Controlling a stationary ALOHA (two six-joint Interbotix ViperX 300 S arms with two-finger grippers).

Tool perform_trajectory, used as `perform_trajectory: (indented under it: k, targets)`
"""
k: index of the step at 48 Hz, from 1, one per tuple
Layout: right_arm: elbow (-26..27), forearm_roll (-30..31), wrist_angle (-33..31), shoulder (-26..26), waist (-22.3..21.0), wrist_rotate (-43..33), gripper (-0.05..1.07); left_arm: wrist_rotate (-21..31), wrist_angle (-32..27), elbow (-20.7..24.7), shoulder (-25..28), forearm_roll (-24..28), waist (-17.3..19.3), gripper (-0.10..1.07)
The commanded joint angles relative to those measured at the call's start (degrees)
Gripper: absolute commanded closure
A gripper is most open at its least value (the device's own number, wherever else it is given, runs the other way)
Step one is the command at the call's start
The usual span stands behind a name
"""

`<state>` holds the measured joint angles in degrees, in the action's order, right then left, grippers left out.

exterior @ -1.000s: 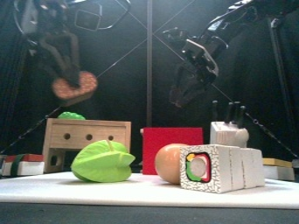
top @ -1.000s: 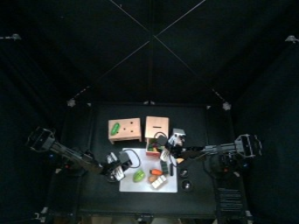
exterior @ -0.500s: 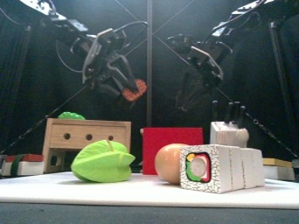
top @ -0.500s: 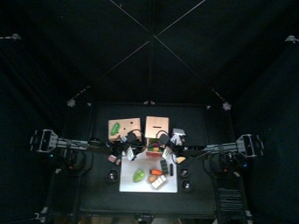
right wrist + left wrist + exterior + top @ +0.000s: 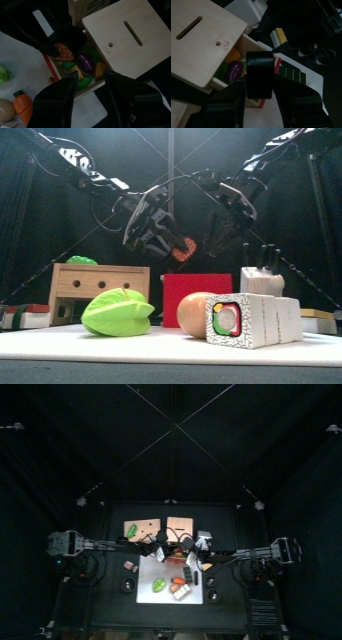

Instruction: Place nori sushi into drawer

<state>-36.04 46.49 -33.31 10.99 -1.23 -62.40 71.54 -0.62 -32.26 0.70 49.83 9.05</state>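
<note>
Left claw (image 5: pixel 178 246), pinching the nori sushi (image 5: pixel 186 249), has swung from table's left to above the drawer (image 5: pixel 75 75)

curtains: black curtains (image 5: pixel 267 444) closed the pen on all sides and hung in folds behind the scene in the front view.
table: a small black table (image 5: pixel 107 564) stood in the middle of the pen, seen from above.
frame: thin pale lines (image 5: pixel 171 424) crossed overhead and ran down to the table's corners.
corner fittings: small pale fittings (image 5: pixel 82 501) sat at the far corners of the table.
light: dim all round; only the middle of the table was lit.
</note>
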Motion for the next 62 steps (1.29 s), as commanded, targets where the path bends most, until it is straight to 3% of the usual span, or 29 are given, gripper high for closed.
perform_trajectory:
  k: [1,18,30,62]
  targets:
    - [0.4,-0.3,0.2,1.3,-0.3,0.0,0.21,-0.1,0.3,2.5,0.6,0.5,0.4,0.40]
    - [0.1,-0.4,0.2,0.8,-0.3,0.0,0.21,0.0,0.2,3.8,4.2,0.3,1.3,0.38]
    - [0.1,-0.4,0.2,0.7,-0.3,0.0,0.21,-0.1,0.3,5.1,6.3,0.3,1.3,0.27]
    - [0.0,-0.5,0.3,0.2,-0.4,0.0,0.21,-0.1,0.5,4.9,6.5,1.0,1.1,0.16]
